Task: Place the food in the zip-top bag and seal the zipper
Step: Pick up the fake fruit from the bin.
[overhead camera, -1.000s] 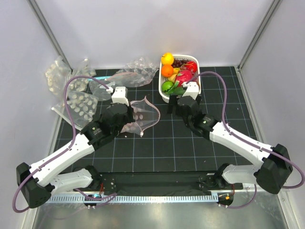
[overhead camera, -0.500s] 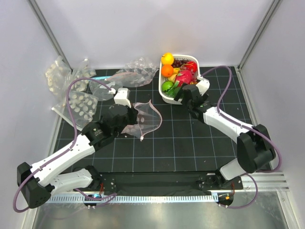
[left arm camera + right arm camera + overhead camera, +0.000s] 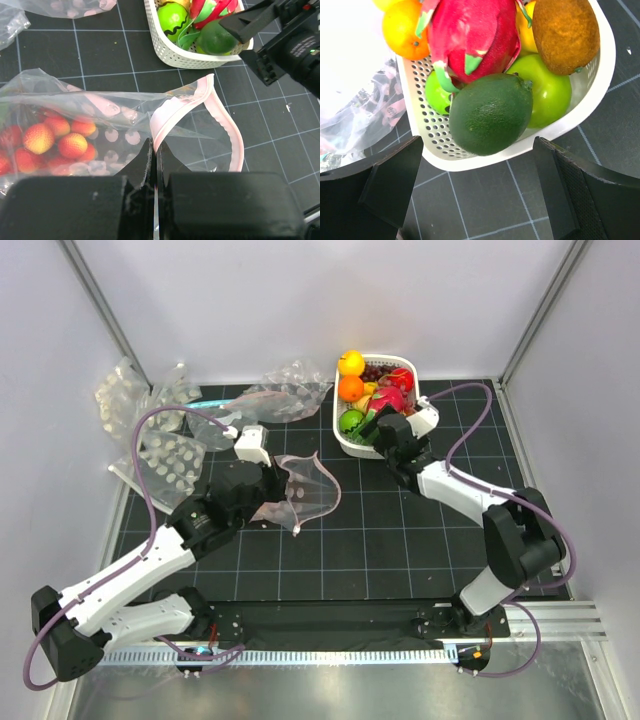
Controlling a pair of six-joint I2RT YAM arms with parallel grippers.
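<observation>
at the far left a heap of spare bags [image 3: 165, 455] lies on the dark gridded mat [image 3: 380, 540]. just to its right the left gripper [image 3: 154, 159] is clenched on the zipper [image 3: 226, 127], pinching the pinkish strip where it curls at the bag's mouth. the zip-top bag [image 3: 107, 112] lies on the mat beside it, mouth gaping toward the basket, with the strawberries [image 3: 47, 145] already inside. further right the white basket [image 3: 602, 82] holds the dragon fruit [image 3: 470, 35], behind a dark green fruit [image 3: 490, 120] and beside a green apple [image 3: 547, 95]. the right gripper [image 3: 480, 197] hovers at the basket's near rim, fingers spread wide, grasping nothing.
</observation>
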